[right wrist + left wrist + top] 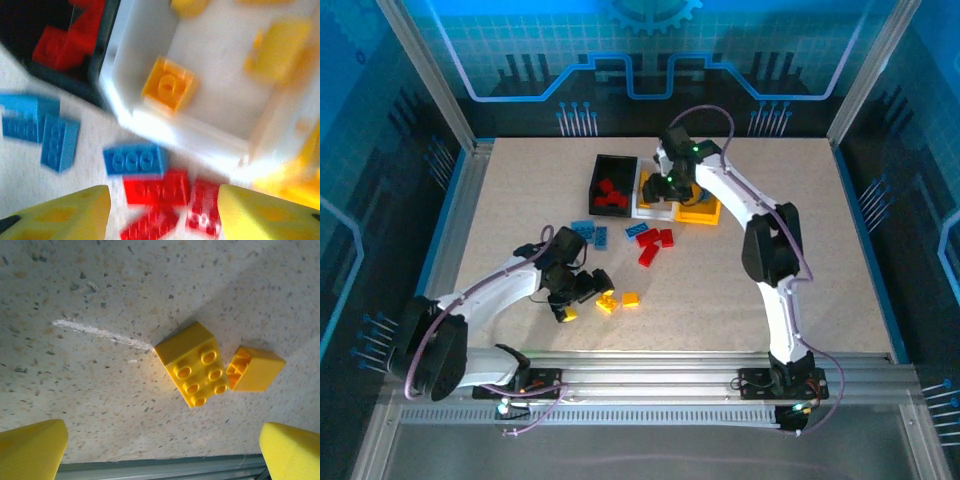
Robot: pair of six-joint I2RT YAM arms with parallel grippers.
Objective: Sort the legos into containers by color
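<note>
Left gripper point(162, 442): spread wide and empty, held low over the speckled table point(100, 400) near its front edge.
Yellow legos: a six-stud brick point(192, 365) is shown studs up ahead of the left fingers; a smaller brick point(255, 369), tipped on its side, is seen just beside it.
Right gripper point(162, 200): released, fingers parted with nothing gripped, poised over the near wall of the white bin point(132, 50).
White bin contents: one orange brick point(167, 85) is seen on the floor; further yellow shapes are blurred.
Containers: the black bin point(603, 162), loaded with red bricks point(611, 195), is set at the left of the row, the white bin in the middle, the yellow-orange bin point(708, 214) at the right.
Loose legos: blue bricks point(588, 233) and loose red bricks point(653, 246) are seen scattered on the table before the bins.
</note>
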